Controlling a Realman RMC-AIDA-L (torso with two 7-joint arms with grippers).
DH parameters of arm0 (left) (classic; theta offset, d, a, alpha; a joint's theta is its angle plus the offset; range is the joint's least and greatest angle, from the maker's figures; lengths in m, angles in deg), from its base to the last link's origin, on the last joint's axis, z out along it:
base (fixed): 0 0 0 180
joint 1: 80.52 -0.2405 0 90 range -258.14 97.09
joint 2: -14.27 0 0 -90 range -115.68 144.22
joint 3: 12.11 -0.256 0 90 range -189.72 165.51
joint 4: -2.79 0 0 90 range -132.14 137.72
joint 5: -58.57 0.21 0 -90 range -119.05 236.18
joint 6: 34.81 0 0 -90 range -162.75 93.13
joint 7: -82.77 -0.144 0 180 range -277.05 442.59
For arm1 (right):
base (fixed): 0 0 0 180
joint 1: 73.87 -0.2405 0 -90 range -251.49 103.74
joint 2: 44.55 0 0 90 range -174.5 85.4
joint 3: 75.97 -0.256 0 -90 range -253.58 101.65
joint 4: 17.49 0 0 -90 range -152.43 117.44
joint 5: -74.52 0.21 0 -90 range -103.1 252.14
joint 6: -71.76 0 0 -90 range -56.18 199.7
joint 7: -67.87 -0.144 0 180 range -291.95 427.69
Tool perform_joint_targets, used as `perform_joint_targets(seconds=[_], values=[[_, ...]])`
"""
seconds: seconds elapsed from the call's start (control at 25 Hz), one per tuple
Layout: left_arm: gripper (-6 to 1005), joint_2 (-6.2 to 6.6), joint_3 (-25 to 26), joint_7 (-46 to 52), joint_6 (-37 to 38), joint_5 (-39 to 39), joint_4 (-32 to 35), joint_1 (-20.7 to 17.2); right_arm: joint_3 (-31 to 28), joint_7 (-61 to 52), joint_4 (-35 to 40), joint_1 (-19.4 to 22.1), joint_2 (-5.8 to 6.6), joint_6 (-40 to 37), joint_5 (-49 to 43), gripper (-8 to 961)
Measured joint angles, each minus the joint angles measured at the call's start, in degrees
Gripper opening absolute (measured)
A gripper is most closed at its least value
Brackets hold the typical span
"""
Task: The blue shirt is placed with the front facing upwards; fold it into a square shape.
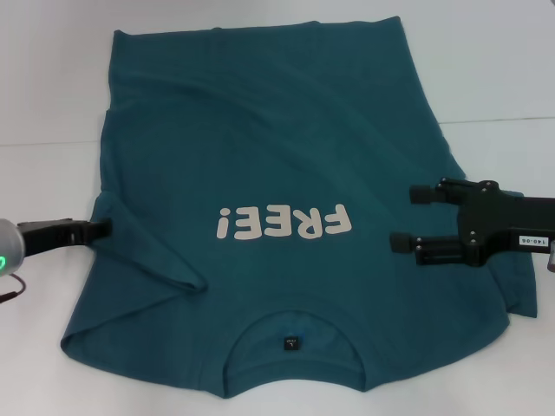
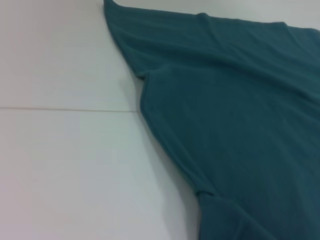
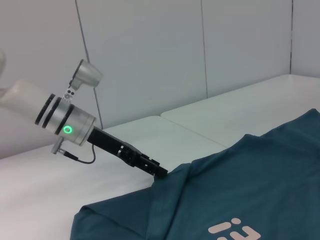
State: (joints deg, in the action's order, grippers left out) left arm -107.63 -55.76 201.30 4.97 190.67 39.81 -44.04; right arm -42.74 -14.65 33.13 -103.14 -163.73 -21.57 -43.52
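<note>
The blue shirt (image 1: 260, 147) lies spread front up on the white table, its off-white "FREE!" lettering (image 1: 284, 223) across the middle and the collar with a dark neck label (image 1: 290, 343) at the near edge. One sleeve (image 1: 143, 269) is folded in over the body on the left. My left gripper (image 1: 102, 229) is at the shirt's left side edge and is starting to close on the fabric, which rises to its tip (image 3: 161, 171). Over the shirt's right side, my right gripper (image 1: 405, 218) hovers open with nothing between its fingers. In the left wrist view only the shirt (image 2: 225, 125) and the table show.
The white table (image 1: 35, 347) extends around the shirt, with a seam line (image 2: 65, 108) running across it on the left. Light wall panels (image 3: 150, 55) stand behind the table's far side.
</note>
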Motion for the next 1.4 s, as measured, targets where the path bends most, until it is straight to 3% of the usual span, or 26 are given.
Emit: perform_joint_targets(seconds=[0.28, 0.48, 0.92, 1.04, 1.4], values=[[662, 0.48, -0.7, -1.7, -1.5, 0.0, -3.2, 1.7, 0.1, -0.5, 0.0, 0.0, 0.0, 0.0, 0.0, 945], [423, 0.53, -2.1, -1.7, -2.2, 0.0, -3.3, 1.7, 0.1, -0.5, 0.0, 0.0, 0.0, 0.0, 0.0, 945], [193, 1.47, -2.8, -1.2, -1.8, 0.0, -6.1, 3.4, 0.1, -0.7, 0.0, 0.0, 0.0, -0.2, 0.0, 945], [19, 1.4, -2.8, -1.1, -1.4, -0.1, -6.3, 4.0, 0.1, -1.1, 0.0, 0.0, 0.0, -0.3, 0.0, 945], [36, 0.46, -2.9, -1.1, 0.4, -0.2, -4.7, 5.2, 0.1, -1.7, 0.0, 0.1, 0.0, -0.6, 0.1, 944]])
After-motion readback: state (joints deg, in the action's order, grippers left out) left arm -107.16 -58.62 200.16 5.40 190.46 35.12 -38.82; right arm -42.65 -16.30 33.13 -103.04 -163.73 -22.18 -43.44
